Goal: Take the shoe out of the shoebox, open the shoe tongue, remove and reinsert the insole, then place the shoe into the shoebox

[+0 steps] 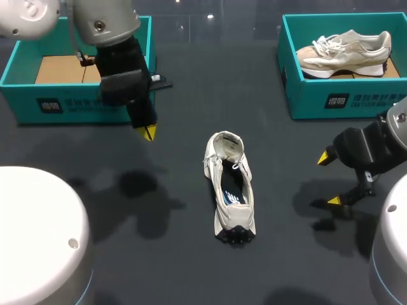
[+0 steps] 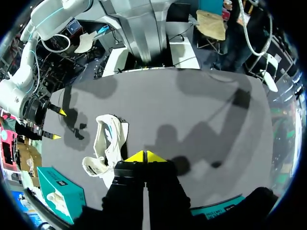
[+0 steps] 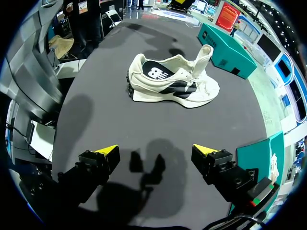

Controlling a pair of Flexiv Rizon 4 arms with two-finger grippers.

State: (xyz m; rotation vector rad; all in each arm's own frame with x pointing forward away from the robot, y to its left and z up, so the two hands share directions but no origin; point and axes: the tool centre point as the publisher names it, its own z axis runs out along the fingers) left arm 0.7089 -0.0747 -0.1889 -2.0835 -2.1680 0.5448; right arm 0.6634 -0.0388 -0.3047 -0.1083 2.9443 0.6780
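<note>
Cream-white laced sneaker [image 1: 233, 220] [image 2: 108, 142] [image 3: 192, 94] stands on its sole in the middle of the dark grey table [image 1: 184, 260], outside both boxes; its black-lugged end points toward the robot. Its dark insole [image 1: 232, 190] [image 3: 156, 72] with a pale logo shows through the opening, and what looks like the tongue stands up at the far end (the laces hang loose beside it). The left gripper [image 1: 147, 132] [image 2: 145, 156] hangs above the table in front of the left teal cardboard shoebox [image 1: 76, 109], to the sneaker's left and farther back; its yellow tips are pressed together with nothing between them, and in its wrist view the sneaker lies just beside them. The right gripper [image 1: 329, 179] [image 3: 154, 149] sits low, well to the sneaker's right, fingers spread wide and holding nothing; the sneaker lies ahead of it, side-on. At the far right, the right teal cardboard shoebox [image 1: 356, 98] holds a second beige sneaker [image 1: 346, 52]; the left box shows brown cardboard lining [image 1: 57, 68].
</note>
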